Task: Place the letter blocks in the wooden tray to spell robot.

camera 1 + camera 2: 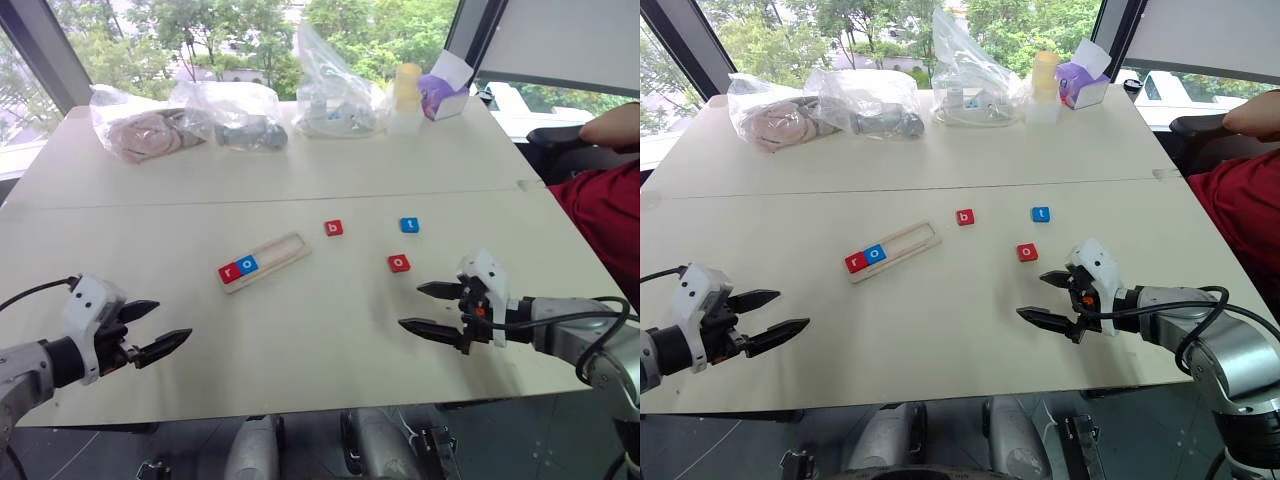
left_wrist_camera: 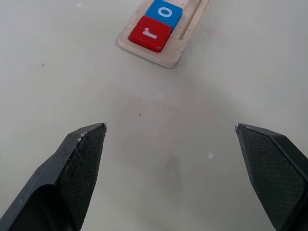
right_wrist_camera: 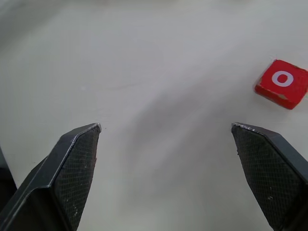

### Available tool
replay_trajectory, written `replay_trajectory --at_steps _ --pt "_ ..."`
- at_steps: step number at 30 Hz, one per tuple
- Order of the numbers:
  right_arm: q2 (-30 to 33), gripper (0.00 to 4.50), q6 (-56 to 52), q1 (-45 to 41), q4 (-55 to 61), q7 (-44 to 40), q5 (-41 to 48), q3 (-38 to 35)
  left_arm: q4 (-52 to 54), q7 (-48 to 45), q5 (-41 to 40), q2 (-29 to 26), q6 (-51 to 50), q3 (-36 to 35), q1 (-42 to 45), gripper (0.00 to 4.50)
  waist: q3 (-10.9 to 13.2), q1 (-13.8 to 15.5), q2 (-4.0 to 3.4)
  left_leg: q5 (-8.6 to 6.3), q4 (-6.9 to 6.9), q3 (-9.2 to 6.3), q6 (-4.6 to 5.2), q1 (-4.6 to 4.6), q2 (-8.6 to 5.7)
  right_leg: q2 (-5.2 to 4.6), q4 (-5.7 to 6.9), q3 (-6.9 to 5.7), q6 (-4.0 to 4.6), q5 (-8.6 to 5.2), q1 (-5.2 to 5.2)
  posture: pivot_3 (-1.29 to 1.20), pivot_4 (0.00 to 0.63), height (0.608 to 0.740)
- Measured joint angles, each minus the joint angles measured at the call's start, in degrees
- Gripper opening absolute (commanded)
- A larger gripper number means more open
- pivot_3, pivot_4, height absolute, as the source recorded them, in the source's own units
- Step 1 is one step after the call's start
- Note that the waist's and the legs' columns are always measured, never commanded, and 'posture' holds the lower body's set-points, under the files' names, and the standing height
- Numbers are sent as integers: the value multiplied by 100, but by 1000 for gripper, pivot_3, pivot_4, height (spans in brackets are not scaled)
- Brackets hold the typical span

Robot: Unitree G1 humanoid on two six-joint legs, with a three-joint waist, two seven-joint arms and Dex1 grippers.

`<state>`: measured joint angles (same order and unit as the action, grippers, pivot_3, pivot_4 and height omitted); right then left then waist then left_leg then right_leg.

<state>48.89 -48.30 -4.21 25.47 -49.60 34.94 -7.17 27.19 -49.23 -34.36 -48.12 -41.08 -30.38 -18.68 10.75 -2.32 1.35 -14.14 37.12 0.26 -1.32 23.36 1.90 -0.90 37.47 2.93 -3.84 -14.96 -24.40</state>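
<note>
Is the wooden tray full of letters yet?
Not yet. The wooden tray holds just the red r and blue o at one end; the rest of its slot is bare.

Wooden tray (image 1: 266, 260) (r, o inside), three loose tiles (image 1: 399, 263)

You're looking along the left gripper (image 2: 171, 132) — its two black fingers (image 2: 82, 166) stand wide apart with nothing between them, over bare pale table (image 2: 57, 72). Beyond them lies one end of the wooden tray (image 2: 163, 57), set at a slant. In its slot you have the red r block (image 2: 150, 33) at the very end and the blue o block (image 2: 164, 11) touching it — both lying flat, letters up.
</note>
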Motion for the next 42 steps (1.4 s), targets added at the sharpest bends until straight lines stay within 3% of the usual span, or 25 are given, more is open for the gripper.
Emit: replay_trajectory --at_steps 8,13,20,37,40,42 --pt "-184 4458 94 -284 -97 14 -101 330 -388 -213 302 -369 372 292 491 4500 0 -6 -1 0 0 7 0 -1 0 4 1 0 1 1 0 0 150 740" --pt "-945 4458 42 -793 347 419 -100 1031 -1424 -332 1098 -414 1133 1561 1645 4500 -1 -4 -1 0 1 6 0 1 -3 12 1 -1 2 5 0 0 150 740" --pt "-1568 4458 -22 -1217 431 980 -280 1679 -2875 -535 1881 59 2071 2752 2895 4500 -3 14 3 0 0 7 0 8 -3 10 2 -3 -17 15 -5 0 150 740" --pt "-1666 4458 22 -1020 399 1253 -494 1776 -4186 -667 2422 877 3105 3288 3893 4500 -47 188 -18 1 19 4 1 -6 -9 3 4 -2 -19 15 26 0 150 740" --pt "-1666 4500 39 -997 399 1279 -521 1776 -4335 -703 2497 952 3292 3348 3919 3191 -80 181 -31 1 19 5 1 -22 -9 3 3 -2 -16 13 42 0 150 740" --pt "-1664 4500 44 -967 399 1289 -533 1764 -4369 -756 2505 939 3315 3358 3923 3153 -99 170 -34 1 18 4 1 -26 -9 4 3 -2 -15 12 46 0 150 740"
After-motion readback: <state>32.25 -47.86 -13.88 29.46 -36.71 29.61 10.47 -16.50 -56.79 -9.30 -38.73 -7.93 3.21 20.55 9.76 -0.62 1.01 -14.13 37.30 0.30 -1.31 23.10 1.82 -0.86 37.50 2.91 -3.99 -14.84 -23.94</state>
